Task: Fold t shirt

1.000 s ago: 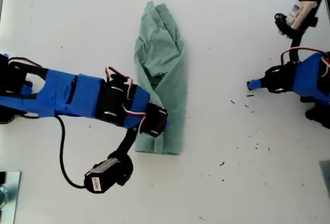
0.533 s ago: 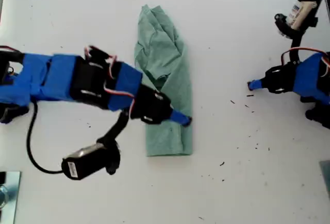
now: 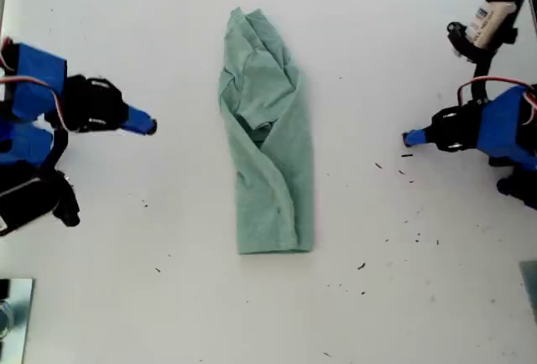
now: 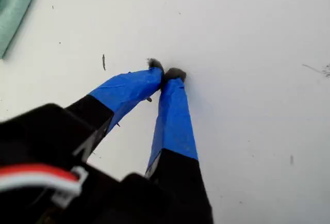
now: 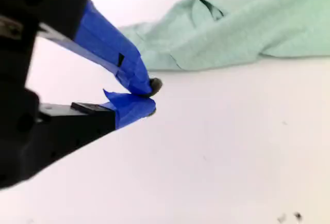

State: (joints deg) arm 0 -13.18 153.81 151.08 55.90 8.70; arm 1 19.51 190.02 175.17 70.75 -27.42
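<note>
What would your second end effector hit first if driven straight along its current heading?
Probably the t shirt: my second end effector, shut, points across bare table toward its near long edge, nothing between. Its height is unclear, so it could skim over the cloth.

You have bare white table (image 3: 168, 37) on every side of the t shirt (image 3: 270, 154), the only thing lying mid-table. Wide open lanes run down both its long edges. My first gripper (image 3: 409, 138) sits closed well off toward the exterior view's right, my second gripper (image 3: 148, 126) closed toward its left, each apart from the cloth. Only tiny dark specks (image 3: 394, 171) dot the surface near my first gripper.
</note>
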